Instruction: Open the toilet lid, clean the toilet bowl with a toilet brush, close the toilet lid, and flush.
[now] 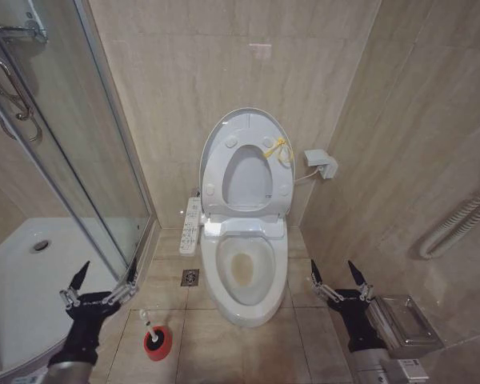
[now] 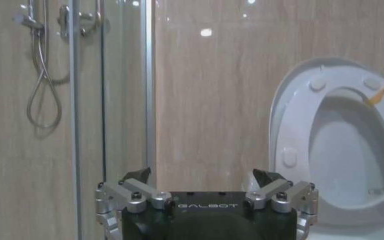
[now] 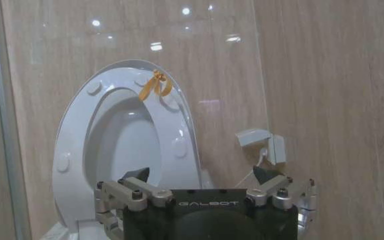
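The toilet lid stands upright against the back wall, with the ring seat and its yellow tie raised against it. Below them the toilet bowl lies uncovered, brownish inside. The toilet brush stands in its red holder on the floor, left of the bowl. My left gripper hangs open just above and left of the brush. My right gripper is open to the right of the bowl. The left wrist view has the left gripper facing the bare wall left of the lid. The right gripper faces the lid.
A glass shower enclosure closes off the left side. A white control panel hangs beside the toilet, with a floor drain below it. A metal box sits close behind my right gripper, and a wall fitting is right of the lid.
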Controlling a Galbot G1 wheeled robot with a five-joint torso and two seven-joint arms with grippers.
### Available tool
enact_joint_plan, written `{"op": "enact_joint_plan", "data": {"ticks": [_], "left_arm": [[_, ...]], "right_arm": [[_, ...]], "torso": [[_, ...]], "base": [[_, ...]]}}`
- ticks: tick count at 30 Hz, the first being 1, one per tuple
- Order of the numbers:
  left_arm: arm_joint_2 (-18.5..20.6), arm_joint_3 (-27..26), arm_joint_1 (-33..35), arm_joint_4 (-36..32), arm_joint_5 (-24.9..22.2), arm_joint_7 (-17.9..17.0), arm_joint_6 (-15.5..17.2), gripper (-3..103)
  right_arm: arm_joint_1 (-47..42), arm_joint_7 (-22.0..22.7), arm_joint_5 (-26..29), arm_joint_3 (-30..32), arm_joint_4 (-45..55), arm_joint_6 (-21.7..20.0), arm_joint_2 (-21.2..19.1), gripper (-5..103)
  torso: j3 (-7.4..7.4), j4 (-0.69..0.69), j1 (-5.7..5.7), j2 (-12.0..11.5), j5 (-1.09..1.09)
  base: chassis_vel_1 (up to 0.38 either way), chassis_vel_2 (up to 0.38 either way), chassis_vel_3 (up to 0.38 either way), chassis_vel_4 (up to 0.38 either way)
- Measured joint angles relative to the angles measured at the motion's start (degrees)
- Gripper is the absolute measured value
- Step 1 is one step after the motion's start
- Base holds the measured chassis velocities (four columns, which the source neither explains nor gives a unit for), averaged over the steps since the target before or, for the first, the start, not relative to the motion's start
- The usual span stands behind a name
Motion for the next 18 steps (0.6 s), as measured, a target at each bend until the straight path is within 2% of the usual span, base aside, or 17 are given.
{"op": "enact_joint_plan", "data": {"ticks": [6, 18], "left_arm": [[0.2, 2.5, 0.6, 1.4, 1.4, -0.6, 0.0, 100], [0.1, 4.3, 0.6, 1.9, 4.5, 1.0, -2.1, 100]], "right_arm": [[0.0, 0.0, 0.0, 0.0, 0.0, 0.0, 0.0, 100], [0.0, 0.0, 0.0, 0.0, 0.0, 0.0, 0.0, 100]], "torso": [[0.0, 0.01, 0.0, 0.0, 0.0], [0.0, 0.01, 0.0, 0.0, 0.0]], "base": [[0.0, 0.0, 0.0, 0.0], [0.0, 0.0, 0.0, 0.0]]}}
